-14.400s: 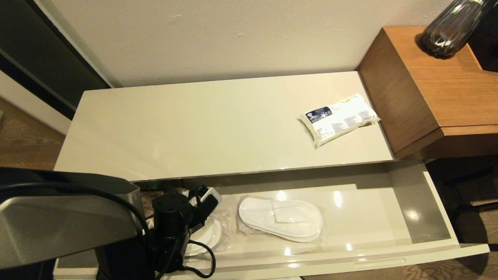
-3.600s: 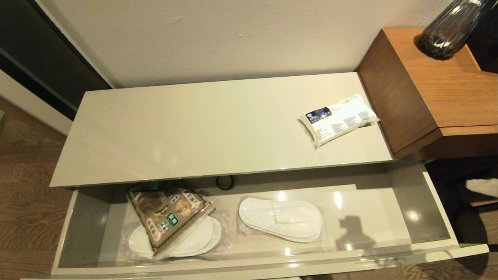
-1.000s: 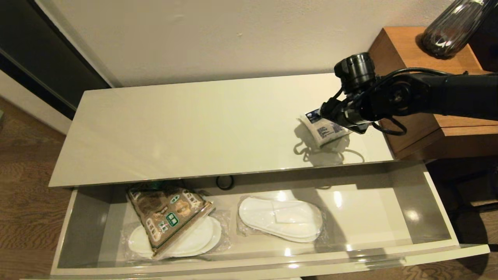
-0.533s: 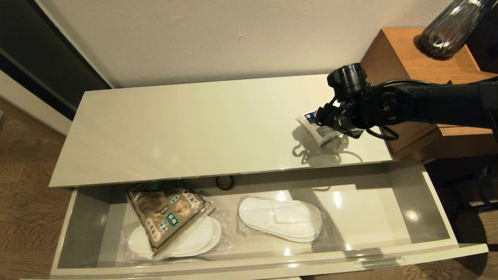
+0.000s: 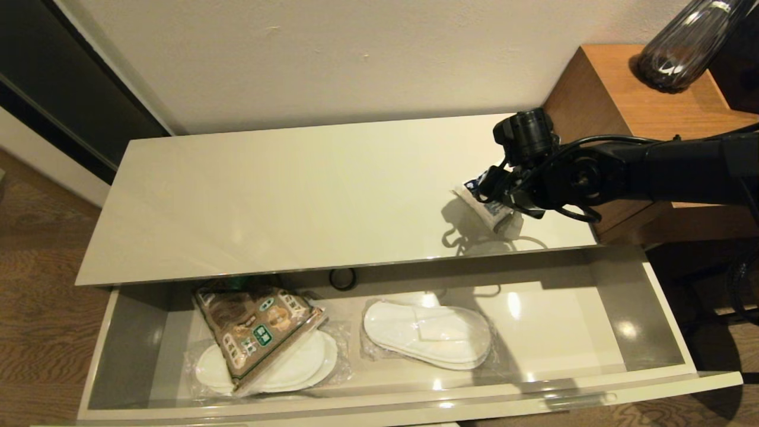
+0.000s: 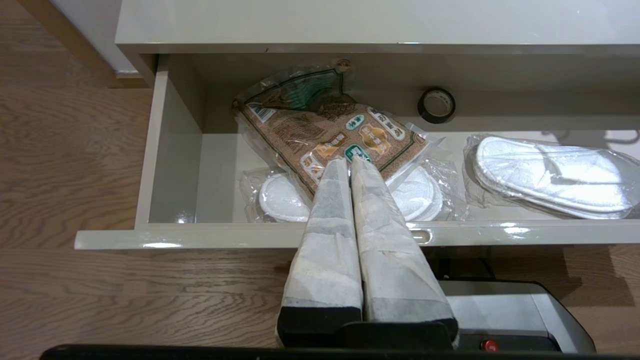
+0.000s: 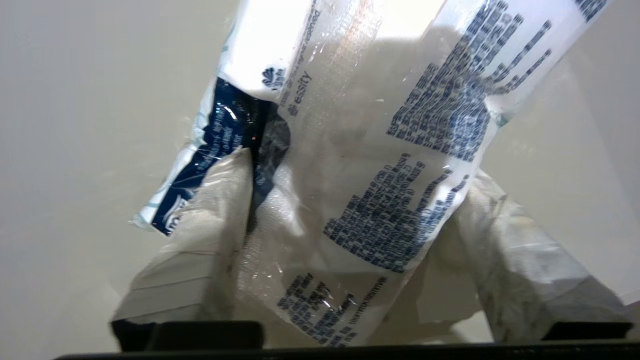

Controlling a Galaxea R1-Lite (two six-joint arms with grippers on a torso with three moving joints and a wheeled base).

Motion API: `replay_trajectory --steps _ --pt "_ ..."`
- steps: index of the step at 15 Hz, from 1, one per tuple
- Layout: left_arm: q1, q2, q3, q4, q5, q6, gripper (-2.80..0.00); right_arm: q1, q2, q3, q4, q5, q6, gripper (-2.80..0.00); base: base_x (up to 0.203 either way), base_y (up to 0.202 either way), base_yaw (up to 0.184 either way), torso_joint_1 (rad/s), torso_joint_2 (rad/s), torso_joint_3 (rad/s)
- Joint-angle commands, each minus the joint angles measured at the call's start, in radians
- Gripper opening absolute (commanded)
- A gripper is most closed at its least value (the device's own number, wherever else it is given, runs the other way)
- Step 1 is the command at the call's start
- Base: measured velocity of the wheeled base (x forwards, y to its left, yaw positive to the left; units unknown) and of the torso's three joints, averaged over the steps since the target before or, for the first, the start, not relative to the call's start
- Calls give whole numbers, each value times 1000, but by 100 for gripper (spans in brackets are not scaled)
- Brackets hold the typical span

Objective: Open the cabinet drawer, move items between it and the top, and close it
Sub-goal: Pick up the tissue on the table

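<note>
The cabinet drawer [image 5: 385, 409] stands pulled wide open below the top [image 5: 296, 196]. Inside lie the brown-and-green snack bag [image 5: 255, 329], resting on one wrapped pair of slippers [image 5: 296, 367], a second pair [image 5: 427, 335], and the black tape roll [image 5: 343, 277] at the back. At the top's right end my right gripper [image 5: 495, 193] is closing on the white tissue pack [image 5: 497, 214], which fills the right wrist view [image 7: 360, 150] between the fingers. My left gripper [image 6: 350, 162] is shut and empty in front of the drawer [image 6: 200, 235], facing the snack bag [image 6: 325, 130].
A taller brown wooden side table [image 5: 652, 118] stands right beside my right arm, with a dark glass vase [image 5: 682, 47] on it. A wall runs behind the cabinet. Wood floor lies to the left and in front.
The left arm left the drawer, with the snack bag now lying inside. The right arm came in and is closing on the tissue pack.
</note>
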Motion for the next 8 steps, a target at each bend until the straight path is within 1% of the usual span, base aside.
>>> replay_trajectory --steps 1,5,8 --pt "0 2 0 0 0 -1 -280 -1 13 -1 8 -1 7 -280 0 0 0 0 0 0" --pt "0 2 0 0 0 -1 -280 -1 -2 9 16 4 13 -280 0 0 0 0 0 0" --pt "0 2 0 0 0 -1 -280 -1 -29 45 19 12 13 -280 0 0 0 0 0 0"
